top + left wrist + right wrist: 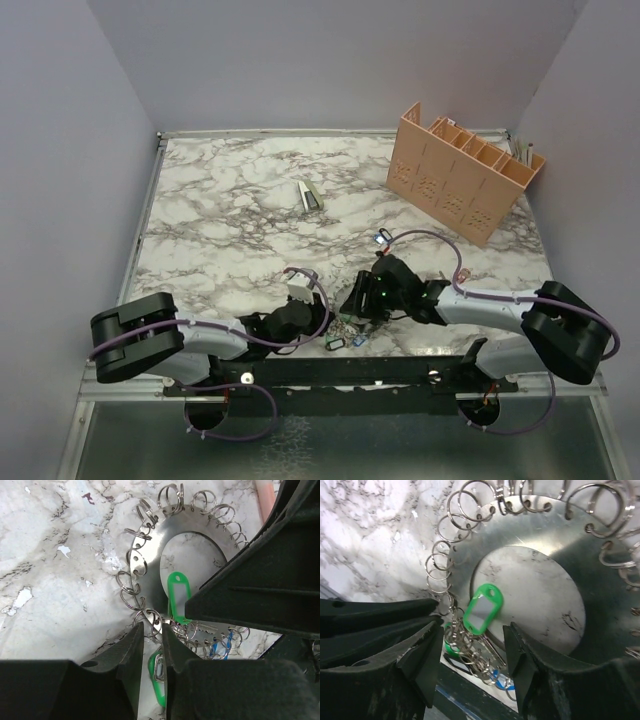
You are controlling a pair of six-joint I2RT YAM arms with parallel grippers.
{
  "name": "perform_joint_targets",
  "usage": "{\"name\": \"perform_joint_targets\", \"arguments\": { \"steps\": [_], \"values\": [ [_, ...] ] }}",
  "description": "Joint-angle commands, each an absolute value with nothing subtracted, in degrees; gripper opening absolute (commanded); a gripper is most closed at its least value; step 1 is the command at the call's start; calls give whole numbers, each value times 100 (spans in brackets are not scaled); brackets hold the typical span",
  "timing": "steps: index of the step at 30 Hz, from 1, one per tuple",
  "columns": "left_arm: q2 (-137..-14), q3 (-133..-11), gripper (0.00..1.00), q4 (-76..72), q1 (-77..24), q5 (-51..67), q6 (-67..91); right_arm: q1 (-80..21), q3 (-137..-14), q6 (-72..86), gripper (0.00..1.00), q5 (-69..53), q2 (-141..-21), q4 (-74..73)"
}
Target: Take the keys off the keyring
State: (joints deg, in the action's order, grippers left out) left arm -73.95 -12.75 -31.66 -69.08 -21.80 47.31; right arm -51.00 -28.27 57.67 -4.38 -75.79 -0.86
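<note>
Flat silver keyring (150, 540), rim strung with small split rings (127, 587), lying flat by counter (230, 200) near edge; green-tagged keys (482, 607) bunched on its rim.

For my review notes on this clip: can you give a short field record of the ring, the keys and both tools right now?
keyring: large flat silver metal ring on the white marble table, small split rings round its rim
key: green-tagged key lying across the ring's opening
right tool: open, green tag between its fingers
left tool: narrow gap at the ring's rim, grip unclear
</note>
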Motion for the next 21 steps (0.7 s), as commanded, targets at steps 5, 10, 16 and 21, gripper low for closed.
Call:
{"name": "perform_joint_targets", "arguments": {
  "steps": [5, 10, 16, 21],
  "values": [
    [-7947, -1444, 19, -3590, -6891, -1874, 4771, -5132, -2459, 6384, 55, -645, -8220, 1080],
    [-8182, -1494, 17, -3735, -6891, -1808, 4786, -5128, -2271, 6411, 49, -583, -8290, 1648],
    [-8270, -1468, 17, -3888, -6891, -1906, 4799, -5111, -2229, 6233, 31, -580, -8335, 1893],
    [-8241, -1401, 17, -3924, -6891, -2009, 4807, -5060, -2060, 6096, 26, -673, -8306, 2251]
  ]
}}
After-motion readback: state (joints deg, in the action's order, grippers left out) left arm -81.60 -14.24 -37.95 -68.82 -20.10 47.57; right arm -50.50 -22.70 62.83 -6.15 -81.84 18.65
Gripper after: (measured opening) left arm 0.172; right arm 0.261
